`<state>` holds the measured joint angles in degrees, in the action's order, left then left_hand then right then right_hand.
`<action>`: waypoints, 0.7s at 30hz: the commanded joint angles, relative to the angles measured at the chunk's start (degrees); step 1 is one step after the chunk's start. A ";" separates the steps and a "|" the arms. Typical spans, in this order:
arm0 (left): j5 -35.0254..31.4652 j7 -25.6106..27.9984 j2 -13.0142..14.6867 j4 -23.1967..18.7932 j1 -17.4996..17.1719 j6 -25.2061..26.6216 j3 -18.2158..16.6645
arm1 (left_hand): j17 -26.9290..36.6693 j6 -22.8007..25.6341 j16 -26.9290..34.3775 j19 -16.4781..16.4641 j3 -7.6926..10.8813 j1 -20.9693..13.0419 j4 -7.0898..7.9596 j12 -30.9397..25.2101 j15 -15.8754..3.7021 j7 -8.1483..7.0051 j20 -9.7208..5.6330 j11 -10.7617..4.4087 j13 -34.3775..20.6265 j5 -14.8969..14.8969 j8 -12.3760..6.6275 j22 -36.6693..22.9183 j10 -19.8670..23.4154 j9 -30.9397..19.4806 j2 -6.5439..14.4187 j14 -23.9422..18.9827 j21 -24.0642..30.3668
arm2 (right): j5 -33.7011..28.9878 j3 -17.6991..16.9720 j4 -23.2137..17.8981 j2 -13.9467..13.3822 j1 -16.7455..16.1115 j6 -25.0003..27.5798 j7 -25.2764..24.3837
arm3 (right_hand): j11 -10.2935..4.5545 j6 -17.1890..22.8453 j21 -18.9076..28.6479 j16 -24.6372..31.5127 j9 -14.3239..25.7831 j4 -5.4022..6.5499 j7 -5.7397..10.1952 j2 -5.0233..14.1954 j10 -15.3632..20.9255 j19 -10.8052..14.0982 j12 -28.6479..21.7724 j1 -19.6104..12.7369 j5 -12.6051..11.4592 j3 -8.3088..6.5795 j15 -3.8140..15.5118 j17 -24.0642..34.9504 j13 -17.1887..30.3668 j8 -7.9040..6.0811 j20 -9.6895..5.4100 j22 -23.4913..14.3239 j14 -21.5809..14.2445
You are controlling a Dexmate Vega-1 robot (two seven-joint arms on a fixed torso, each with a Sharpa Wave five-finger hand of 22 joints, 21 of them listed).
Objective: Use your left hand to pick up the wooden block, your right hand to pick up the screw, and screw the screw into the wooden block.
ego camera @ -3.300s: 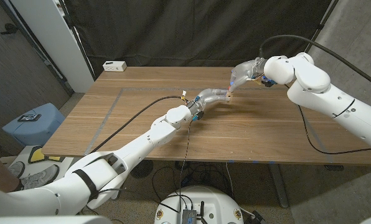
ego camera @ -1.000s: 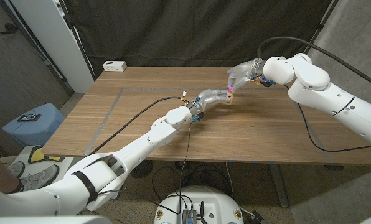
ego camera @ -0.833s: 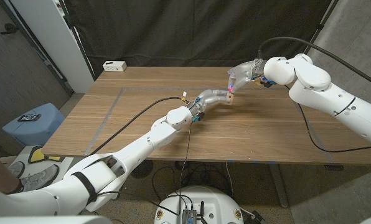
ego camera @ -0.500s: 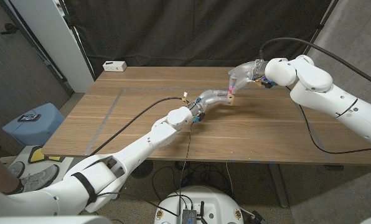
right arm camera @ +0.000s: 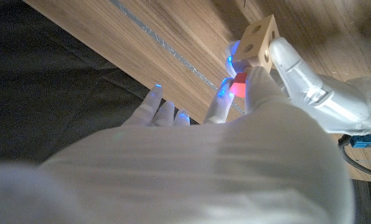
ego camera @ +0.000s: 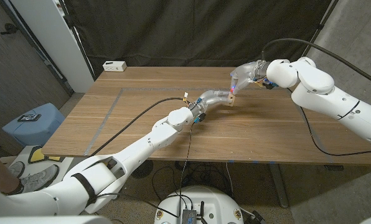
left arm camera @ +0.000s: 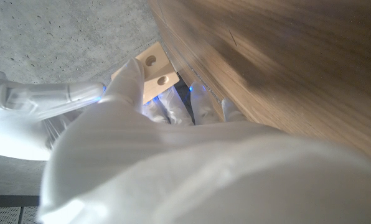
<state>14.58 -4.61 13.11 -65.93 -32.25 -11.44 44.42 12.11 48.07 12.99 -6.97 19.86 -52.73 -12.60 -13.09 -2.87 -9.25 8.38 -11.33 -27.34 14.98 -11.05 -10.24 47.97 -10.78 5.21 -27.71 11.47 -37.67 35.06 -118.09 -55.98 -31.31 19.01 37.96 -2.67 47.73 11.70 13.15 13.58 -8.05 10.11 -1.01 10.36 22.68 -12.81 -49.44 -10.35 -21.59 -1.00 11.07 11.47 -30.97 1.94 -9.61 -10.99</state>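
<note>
The wooden block [ego camera: 230, 99] is held up off the table [ego camera: 136, 118] by the left hand [ego camera: 211, 98], a little right of the middle of the head view, in its upper half. In the left wrist view the block [left arm camera: 154, 78] is seen clamped by the fingers [left arm camera: 131, 78] of that hand, with two round holes facing out. The right hand [ego camera: 244, 74] is seen just above and to the right of the block. In the right wrist view a small red thing, taken to be the head of the screw [right arm camera: 238, 87], is pinched between the fingertips [right arm camera: 255, 79] of the right hand [right arm camera: 235, 124] and is pressed right against the block [right arm camera: 258, 40]; the other fingers are spread apart. Compared with the picture from about three seconds ago, the right hand has been moved a little lower and closer to the block, and the block has hardly been moved at all. From this it is judged that the screw has been brought to a hole and that the turning is under way or about to begin. How deep the screw sits cannot be told, because it is hidden by the fingers.
</note>
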 commanded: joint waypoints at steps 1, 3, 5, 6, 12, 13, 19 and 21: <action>-0.02 -0.20 -0.16 0.27 0.19 -0.01 0.13 | 0.16 1.75 0.39 -0.12 4.04 0.92 3.60 -0.48 -2.31 0.99 0.11 0.01 -1.83 0.46 -0.42 -0.33 0.53 -0.28 1.58 -0.29 0.49 | 0.18 -0.17 0.06 -0.03 -0.63 0.87 -1.56 | 0.01 1.39 0.54 0.54 0.03 0.13 -0.38 0.37 1.63 1.46 -0.54 0.75 0.13 0.43 0.41 0.30 0.01 -0.71 -0.48 -0.05 -1.26; -0.03 -0.20 -0.19 0.35 0.25 0.02 0.13 | 0.15 1.67 0.40 -0.13 4.04 0.95 3.60 -0.49 -2.36 0.95 0.07 0.05 -1.83 0.47 -0.39 -0.33 0.54 -0.28 1.55 -0.34 0.49 | 0.19 -0.17 0.12 -0.02 -0.68 0.87 -1.87 | -0.05 2.13 0.61 0.61 -0.09 0.19 -0.67 0.21 2.36 2.13 -0.64 1.12 0.11 0.73 0.73 0.27 -0.01 -0.93 -0.81 -0.05 -1.74; -0.05 -0.18 -0.21 0.43 0.33 0.01 0.12 | 0.16 1.62 0.41 -0.14 4.05 0.98 3.63 -0.47 -2.30 0.97 0.11 0.07 -1.83 0.46 -0.37 -0.33 0.50 -0.28 1.59 -0.33 0.49 | 0.00 -0.02 0.20 0.11 -0.60 1.13 -1.91 | 0.03 2.69 0.65 0.69 -0.19 0.37 -1.17 0.18 3.03 2.65 -0.75 1.61 0.11 1.01 0.77 0.27 -0.01 -1.07 -1.03 -0.05 -2.12; 0.00 -0.27 -0.22 0.50 0.39 0.00 0.11 | 0.17 1.63 0.42 -0.15 4.04 0.97 3.62 -0.47 -2.32 0.99 0.08 0.07 -1.83 0.46 -0.37 -0.33 0.51 -0.28 1.58 -0.34 0.50 | -0.07 0.06 0.28 0.15 -0.54 1.10 -1.96 | 0.08 2.91 0.64 0.79 -0.23 0.43 -1.23 0.16 3.18 2.78 -0.75 1.79 0.11 1.11 0.82 0.28 -0.02 -1.13 -1.06 -0.05 -2.46; 0.04 -0.45 -0.29 0.81 0.55 -0.13 0.11 | 0.19 1.67 0.42 -0.16 4.08 1.04 3.68 -0.45 -2.28 1.11 0.13 0.28 -1.83 0.46 -0.39 -0.33 0.40 -0.28 1.67 -0.32 0.50 | -0.21 0.42 0.51 0.41 -0.30 1.06 -2.14 | 0.52 3.83 0.54 0.93 -0.53 1.72 -1.97 0.06 4.34 3.91 -0.66 4.82 0.22 2.54 1.35 0.38 -0.04 -1.18 -1.46 -0.06 -3.40; 0.10 -0.49 -0.31 0.83 0.55 -0.11 0.09 | 0.18 1.64 0.43 -0.19 4.09 1.01 3.65 -0.44 -2.30 1.12 0.11 0.27 -1.83 0.46 -0.38 -0.33 0.38 -0.28 1.66 -0.35 0.51 | -0.32 0.49 0.51 0.45 -0.27 1.09 -2.17 | 0.56 4.02 0.51 0.98 -0.56 1.94 -2.13 0.13 4.60 4.05 -0.67 5.31 0.22 2.74 1.51 0.40 -0.04 -1.20 -1.52 -0.06 -3.61; 0.13 -0.56 -0.31 0.94 0.59 -0.16 0.07 | 0.15 1.52 0.42 -0.17 4.15 1.00 3.60 -0.43 -2.28 1.04 0.08 0.28 -1.83 0.47 -0.32 -0.33 0.29 -0.28 1.63 -0.38 0.50 | -1.97 1.11 0.31 0.65 -0.25 1.69 -2.44 | 0.56 5.58 0.46 1.08 -0.82 2.67 -2.99 0.27 6.14 4.94 -0.85 7.22 0.23 3.59 1.94 0.38 -0.06 -1.48 -1.87 -0.06 -4.46; 0.17 -0.52 -0.30 0.89 0.56 -0.10 0.04 | 0.15 1.57 0.42 -0.16 4.16 0.98 3.58 -0.46 -2.33 1.01 0.05 0.26 -1.83 0.47 -0.34 -0.33 0.37 -0.28 1.64 -0.36 0.49 | -2.53 1.37 0.32 0.78 -0.17 1.72 -2.37 | 0.78 6.37 0.43 1.07 -1.02 2.84 -3.31 0.14 6.54 5.27 -0.84 7.90 0.22 3.92 2.07 0.35 -0.06 -1.55 -2.05 -0.06 -4.69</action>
<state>14.59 -4.97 12.90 -65.47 -31.92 -11.41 44.50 12.11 48.07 12.99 -6.97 19.86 -52.65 -12.60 -13.21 -2.87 -9.25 8.38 -10.94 -27.34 15.09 -10.99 -10.24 47.97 -10.82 5.25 -27.71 11.47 -38.20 35.45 -117.77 -55.63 -31.70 20.19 35.96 -1.93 52.88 12.19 14.01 12.68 -5.34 7.08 -0.84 15.99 27.04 -13.36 -42.57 -10.18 -18.24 1.02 11.35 11.48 -32.54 0.01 -9.61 -14.85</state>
